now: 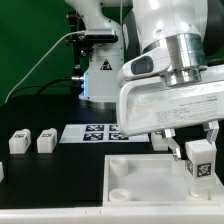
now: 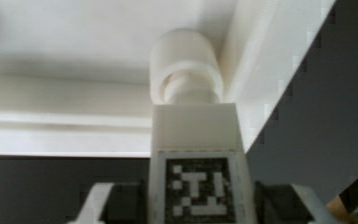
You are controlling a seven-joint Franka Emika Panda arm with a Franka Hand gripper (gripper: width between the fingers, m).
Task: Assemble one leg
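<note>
My gripper (image 1: pixel 193 147) is shut on a leg (image 1: pixel 200 163), a small white post with a black-and-white tag on one face. It hangs over the right part of the large white tray (image 1: pixel 150 172) at the front of the table. In the wrist view the leg (image 2: pixel 195 130) sits between my fingers (image 2: pixel 108 203), tag toward the camera. Its rounded peg end (image 2: pixel 185 68) points at the tray (image 2: pixel 60 105) close to the tray's edge. Whether the peg touches the tray I cannot tell.
Two more small white legs (image 1: pixel 18 142) (image 1: pixel 46 140) lie on the black table at the exterior view's left. The marker board (image 1: pixel 95 132) lies behind the tray. The arm's base (image 1: pixel 100 75) stands at the back. The tray has a round corner socket (image 1: pixel 119 194).
</note>
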